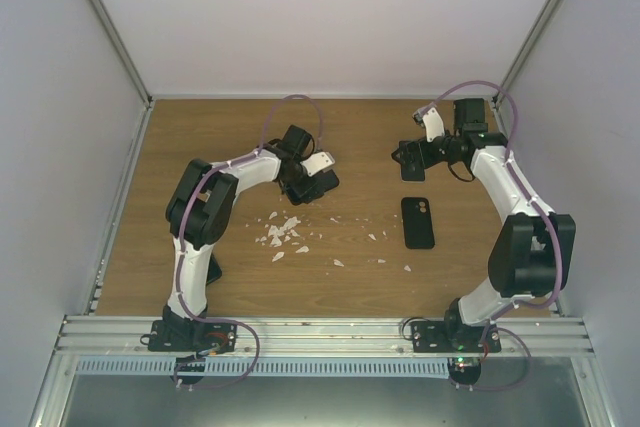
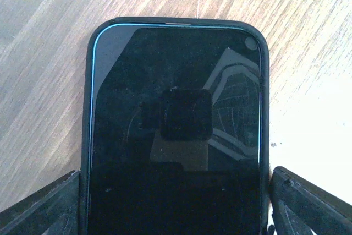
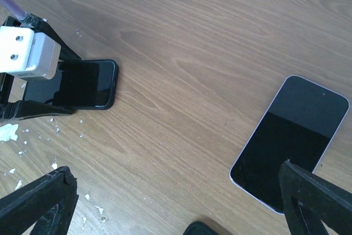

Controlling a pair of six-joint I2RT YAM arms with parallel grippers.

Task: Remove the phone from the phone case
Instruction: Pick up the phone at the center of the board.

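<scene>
The phone [image 2: 176, 130] lies face up in its black phone case [image 2: 90, 108], left of the table's [image 1: 360, 137] middle. The left claw [image 2: 175, 179] flanks the case's long sides; whether it is pressing, I cannot tell. The right claw [image 3: 176, 173] gapes, empty. The phone is probably slick and stiff and the case springy, so grip the case's edges.

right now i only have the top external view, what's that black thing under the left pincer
observer: The left wrist view shows a phone, screen up, in a black case, with the left pincer straddling it.
operator: gripping it
observer: Can't tell. Its fingers sit right at the case's side edges.
operator: anything near the right pincer i'm missing
observer: The right wrist view shows a second phone, pale-edged, screen up, on the table by the open right pincer.
</scene>
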